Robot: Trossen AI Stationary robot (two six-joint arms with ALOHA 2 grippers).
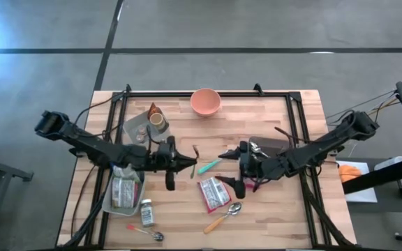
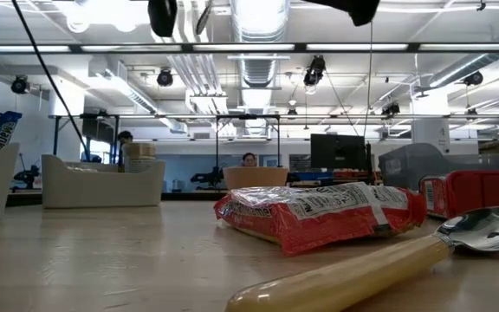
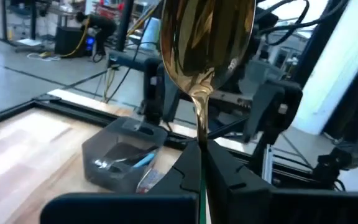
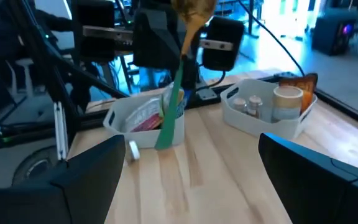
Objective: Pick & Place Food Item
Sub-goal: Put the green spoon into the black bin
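Spanning wooden table [image 1: 285,216], red food packet [image 2: 319,214], ceiling lights overhead

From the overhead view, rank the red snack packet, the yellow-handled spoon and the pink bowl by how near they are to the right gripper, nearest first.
Measured from the right gripper:
1. Red snack packet, just below it toward the front edge.
2. Yellow-handled spoon, farther toward the front edge.
3. Pink bowl, at the table's far edge.
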